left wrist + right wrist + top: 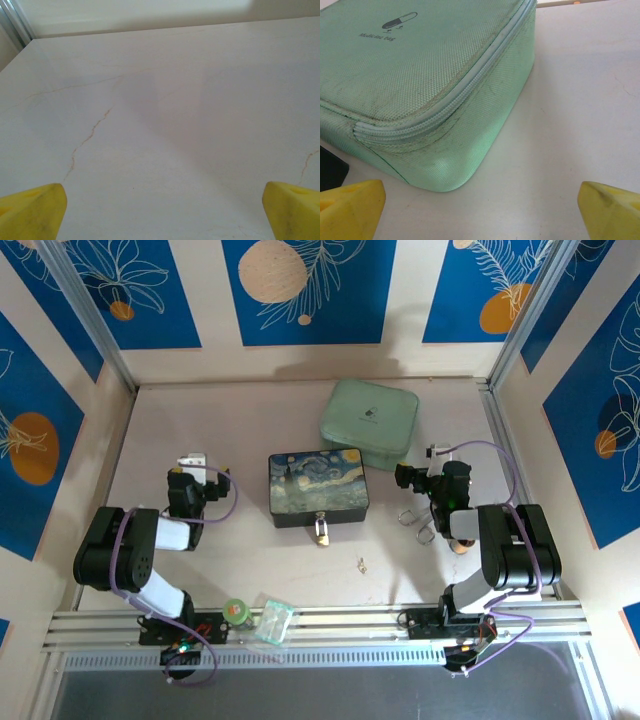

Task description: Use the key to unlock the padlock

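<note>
The small brass padlock (320, 530) hangs at the front edge of the painted box (318, 486), mid-table. A tiny silvery key (361, 564) lies on the table just right of and nearer than the padlock. My left gripper (192, 460) stands left of the box, open, its yellow fingertips (32, 212) wide apart over bare table (160, 125). My right gripper (437, 453) is right of the box, also open, with its fingertips (350, 207) spread in front of the corner of the mint bag (420, 75). Neither holds anything.
The mint-green zipped medicine bag (369, 422) lies behind the box. Looped silver wire rings (415, 523) sit by the right arm. A green-capped item (236, 612) and a clear plastic packet (272, 620) rest on the front rail. Walls enclose three sides.
</note>
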`<action>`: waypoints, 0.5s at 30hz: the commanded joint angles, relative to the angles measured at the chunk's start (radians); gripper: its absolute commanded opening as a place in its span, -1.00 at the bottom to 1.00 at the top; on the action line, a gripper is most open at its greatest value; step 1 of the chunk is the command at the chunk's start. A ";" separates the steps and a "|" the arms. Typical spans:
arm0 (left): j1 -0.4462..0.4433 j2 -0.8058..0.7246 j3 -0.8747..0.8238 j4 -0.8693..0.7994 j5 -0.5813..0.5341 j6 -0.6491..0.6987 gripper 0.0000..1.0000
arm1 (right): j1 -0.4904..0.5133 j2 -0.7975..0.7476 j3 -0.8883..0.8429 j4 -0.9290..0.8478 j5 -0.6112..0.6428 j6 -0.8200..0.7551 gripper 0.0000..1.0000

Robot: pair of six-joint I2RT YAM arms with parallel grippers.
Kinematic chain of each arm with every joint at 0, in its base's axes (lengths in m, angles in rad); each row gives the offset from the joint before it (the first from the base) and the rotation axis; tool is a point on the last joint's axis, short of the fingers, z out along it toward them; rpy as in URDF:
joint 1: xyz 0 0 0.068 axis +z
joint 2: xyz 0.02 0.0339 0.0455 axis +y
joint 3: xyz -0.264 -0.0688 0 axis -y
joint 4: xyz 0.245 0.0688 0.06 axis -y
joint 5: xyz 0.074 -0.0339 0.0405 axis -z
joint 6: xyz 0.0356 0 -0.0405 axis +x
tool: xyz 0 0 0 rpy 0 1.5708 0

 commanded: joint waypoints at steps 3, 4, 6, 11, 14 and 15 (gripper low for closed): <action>0.003 -0.003 0.011 0.010 0.023 0.008 0.99 | -0.003 -0.005 0.021 0.004 -0.015 -0.016 0.98; 0.003 -0.003 0.012 0.011 0.024 0.008 0.99 | -0.003 -0.005 0.020 0.005 -0.015 -0.016 0.98; 0.003 -0.003 0.010 0.011 0.024 0.008 0.99 | -0.003 -0.006 0.020 0.006 -0.016 -0.016 0.98; 0.003 -0.042 -0.031 0.063 0.026 0.010 0.99 | -0.005 -0.036 0.036 -0.039 -0.013 -0.011 0.98; 0.004 -0.145 -0.024 -0.046 0.019 0.011 0.99 | -0.002 -0.101 0.047 -0.105 -0.010 -0.018 0.98; 0.003 -0.191 -0.014 -0.103 0.016 0.010 0.99 | 0.000 -0.125 0.049 -0.132 -0.009 -0.019 0.98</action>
